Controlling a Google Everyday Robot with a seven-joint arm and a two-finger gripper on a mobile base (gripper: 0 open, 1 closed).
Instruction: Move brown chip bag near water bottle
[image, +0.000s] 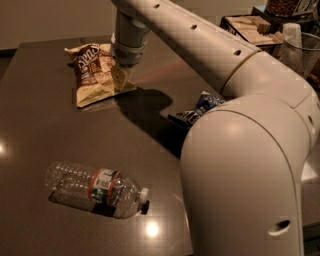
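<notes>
Camera view is filled on the right by the robot's pale arm (235, 165), which is seen stretching from the lower right up to the upper-left-centre of the frame. At its end the gripper (121, 76) is pointed down onto the right part of the brown chip bag (92, 75), w/ its tip seen against the bag's pale yellow-tan lower corner. The gripper is partly open & closing on the bag; whether the bag is gripped yet can't be told, as the tip blends w/ the bag. The bag is laid flat on the dark table (40, 135) in the upper left of the frame, brown part w/ white lettering toward the top, crumpled tan part toward the bottom. The water bottle (92, 187) is laid on its side in the lower left, well apart from the bag, w/ dark tabletop between them. Its white cap (144, 194) is pointed to the right & its red-edged label (103, 185) is wrapped around the middle. A dark blue chip bag (200, 109) is seen at centre-right, partly hidden behind the arm's big lower joint & lying in the arm's shadow. At the upper right, beyond the table edge, a clear cup (300, 52) & a dark crate (247, 25) w/ pale contents are made out. Bright light spots are reflected on the tabletop near the bottle.
</notes>
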